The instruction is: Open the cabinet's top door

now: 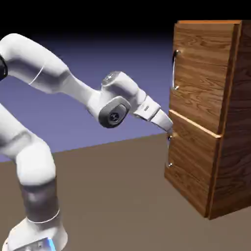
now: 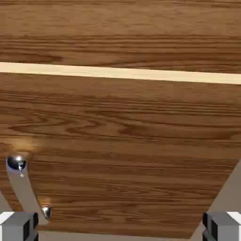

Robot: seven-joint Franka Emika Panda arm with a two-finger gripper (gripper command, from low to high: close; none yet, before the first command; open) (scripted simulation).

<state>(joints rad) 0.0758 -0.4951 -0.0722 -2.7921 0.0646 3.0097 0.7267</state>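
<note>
Your end effector (image 1: 169, 127) sits with fingers spread and empty at the seam between the two panels, right of centre in the exterior view. You need the top door's (image 1: 203, 68) silver bar handle (image 1: 174, 68): it runs vertically, above the end effector, upper right of frame on the cabinet (image 1: 230, 162). Hand view shows parts of both panels (image 2: 132, 155).
</note>
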